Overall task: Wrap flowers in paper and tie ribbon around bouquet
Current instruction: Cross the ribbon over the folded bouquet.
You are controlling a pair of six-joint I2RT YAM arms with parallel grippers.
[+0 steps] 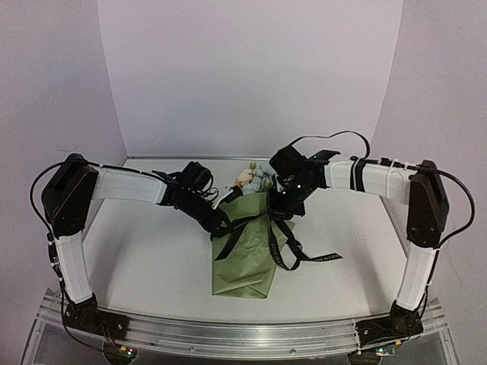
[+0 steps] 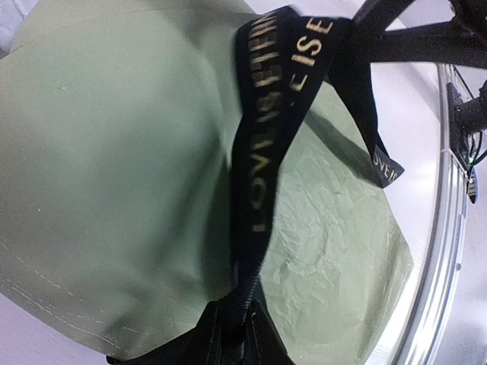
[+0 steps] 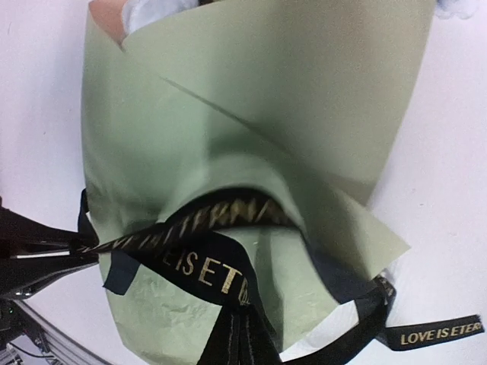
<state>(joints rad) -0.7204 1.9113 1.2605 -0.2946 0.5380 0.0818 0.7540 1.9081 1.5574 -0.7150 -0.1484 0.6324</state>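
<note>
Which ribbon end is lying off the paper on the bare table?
The ribbon end on the right arm's side, flat on the white table, lettering up. The other end lies over the olive paper.

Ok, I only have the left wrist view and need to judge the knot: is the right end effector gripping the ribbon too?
Observer: Yes. In the right wrist view the right end effector is shut on the ribbon, which loops across the paper.
Operator: Where is the free tail?
Observer: In the top view one end lies flat on the table, to the right of the paper.
Operator: Are the flowers in the wrap?
Observer: The flowers poke out of the paper's far end, away from the arm bases.
</note>
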